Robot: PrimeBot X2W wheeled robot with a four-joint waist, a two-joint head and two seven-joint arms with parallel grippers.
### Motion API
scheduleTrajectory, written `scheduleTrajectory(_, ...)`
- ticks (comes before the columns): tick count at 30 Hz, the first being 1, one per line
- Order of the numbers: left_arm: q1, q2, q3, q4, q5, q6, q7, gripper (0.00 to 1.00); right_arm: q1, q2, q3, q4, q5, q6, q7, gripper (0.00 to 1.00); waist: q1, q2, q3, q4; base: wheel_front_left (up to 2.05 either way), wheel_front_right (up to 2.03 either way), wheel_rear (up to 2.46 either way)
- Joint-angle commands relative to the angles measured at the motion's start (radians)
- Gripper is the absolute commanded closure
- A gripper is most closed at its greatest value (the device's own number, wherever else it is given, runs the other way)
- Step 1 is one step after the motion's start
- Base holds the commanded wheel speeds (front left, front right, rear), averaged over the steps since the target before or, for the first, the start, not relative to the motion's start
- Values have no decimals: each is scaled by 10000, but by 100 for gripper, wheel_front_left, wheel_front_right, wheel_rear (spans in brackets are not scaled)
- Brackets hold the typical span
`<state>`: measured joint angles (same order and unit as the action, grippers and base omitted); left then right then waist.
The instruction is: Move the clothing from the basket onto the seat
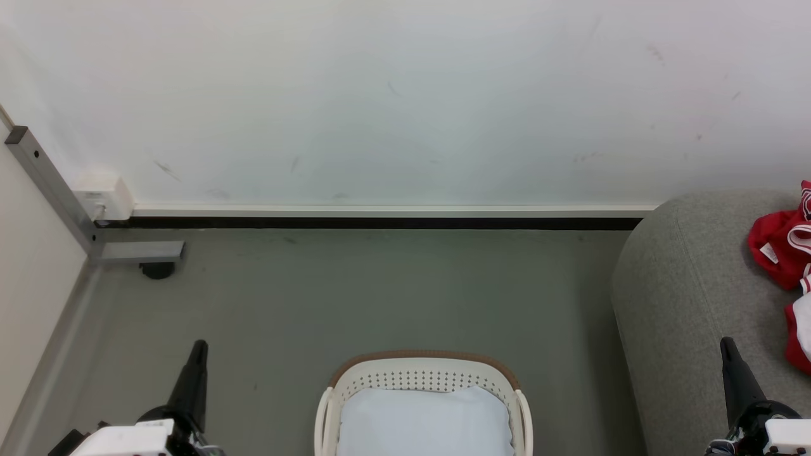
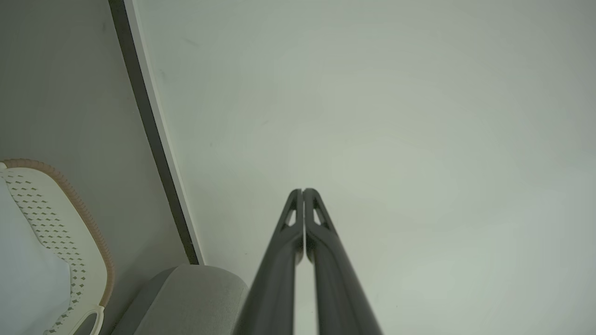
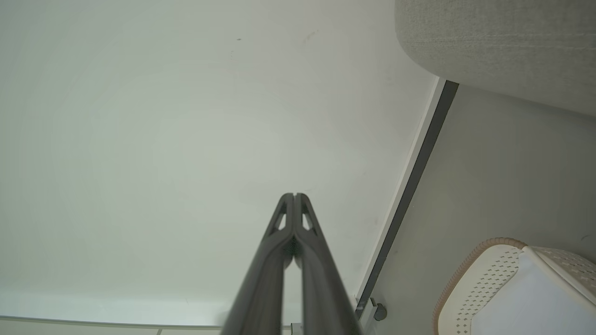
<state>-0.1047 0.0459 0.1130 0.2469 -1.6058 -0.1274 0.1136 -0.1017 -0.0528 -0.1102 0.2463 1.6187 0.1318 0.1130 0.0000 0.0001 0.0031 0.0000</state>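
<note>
The red clothing (image 1: 789,253) with white trim lies bunched on the grey seat (image 1: 690,285) at the right edge of the head view. The white basket (image 1: 424,380) with its brown rim stands on the floor at the bottom centre, showing its pale bluish bottom and no garment inside. My left gripper (image 1: 199,347) rises at the lower left, fingertips together and nothing between them, as the left wrist view confirms (image 2: 303,191). My right gripper (image 1: 727,343) stands in front of the seat, also shut and holding nothing (image 3: 294,195). The basket (image 2: 56,232) (image 3: 493,270) and seat (image 2: 191,298) (image 3: 503,42) appear in both wrist views.
A white wall (image 1: 393,95) with a dark skirting strip (image 1: 367,223) runs behind the grey floor (image 1: 380,291). At the left, a metal frame leg (image 1: 57,190) with a black foot (image 1: 157,270) and a white box (image 1: 104,193) stand in the corner.
</note>
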Motion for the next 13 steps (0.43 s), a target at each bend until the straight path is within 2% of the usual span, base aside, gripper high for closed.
scheduleTrajectory(1,-83,81,29,-30,-131,-62,45,100,-116,10,-45,-33,-59,-21,5,100,0,-1,0,0,0,0,0)
scheduleTrajectory(13,-82,81,28,-31,-131,-63,45,100,-117,14,-52,-33,-68,-21,14,100,0,-1,0,0,0,0,0)
